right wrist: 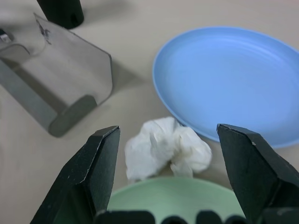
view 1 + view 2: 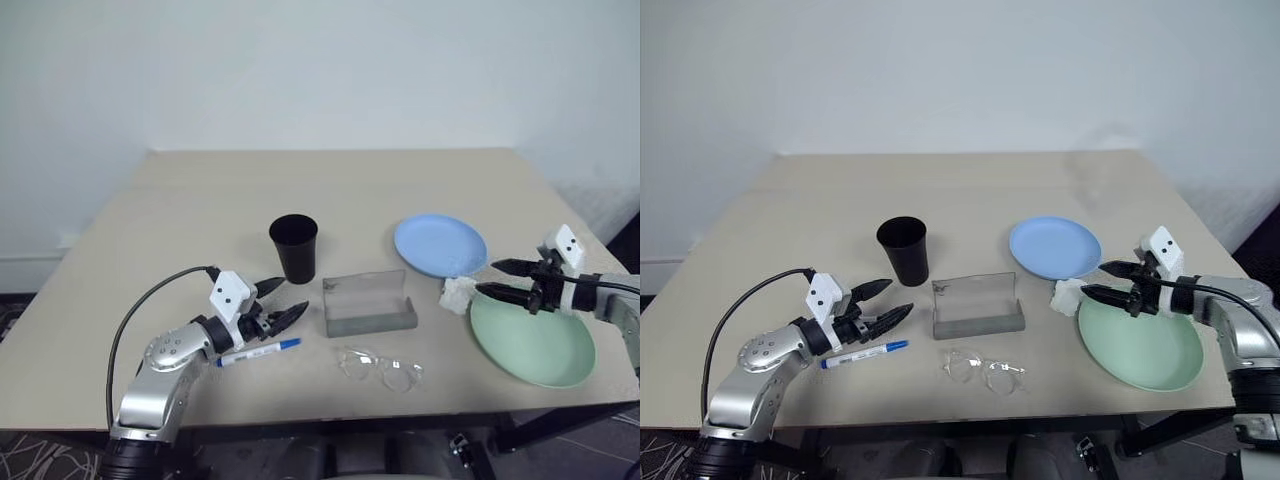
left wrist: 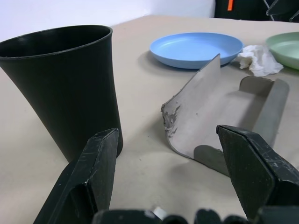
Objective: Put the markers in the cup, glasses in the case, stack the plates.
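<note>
Right end effector (image 2: 495, 279), fingers apart and empty, hovers over my green plate (image 2: 535, 340) at frame right; stiff, light, best pinched at its rim.

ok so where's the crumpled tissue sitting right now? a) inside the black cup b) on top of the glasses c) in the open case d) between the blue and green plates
d: the crumpled tissue lies on the table in the gap between the blue plate and the green plate, just ahead of the right gripper.
</note>
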